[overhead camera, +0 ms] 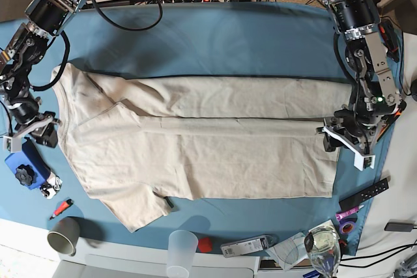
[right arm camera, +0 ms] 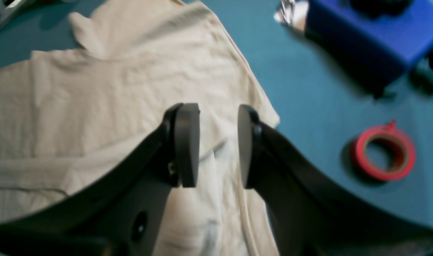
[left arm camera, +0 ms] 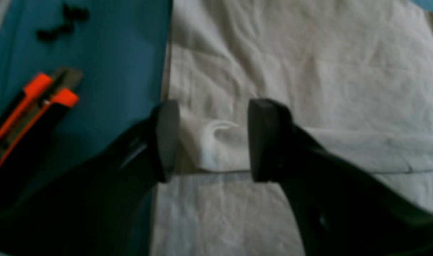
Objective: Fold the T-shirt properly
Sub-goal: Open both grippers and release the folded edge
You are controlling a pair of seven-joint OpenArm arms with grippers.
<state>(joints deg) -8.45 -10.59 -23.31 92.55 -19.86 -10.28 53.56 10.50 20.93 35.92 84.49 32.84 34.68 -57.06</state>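
The beige T-shirt [overhead camera: 195, 141] lies flat across the blue tablecloth, its far long side folded over toward the middle, collar end at the left. My left gripper [left arm camera: 212, 142] is open above the shirt's hem end, straddling the folded edge [left arm camera: 220, 142] without pinching it; in the base view this left gripper [overhead camera: 331, 136] sits at the shirt's right end. My right gripper [right arm camera: 218, 145] is open, its pads [right arm camera: 186, 142] apart over the cloth near the shirt's edge. In the base view the right gripper [overhead camera: 51, 128] hovers at the shirt's left end.
An orange-and-black utility knife [left arm camera: 28, 110] and black screws [left arm camera: 63, 25] lie on the tablecloth [left arm camera: 113, 53] beside the left gripper. A red tape roll [right arm camera: 383, 153] and blue box [right arm camera: 372, 32] lie near the right gripper. Cups [overhead camera: 182, 249] and a glass [overhead camera: 322, 249] stand along the front edge.
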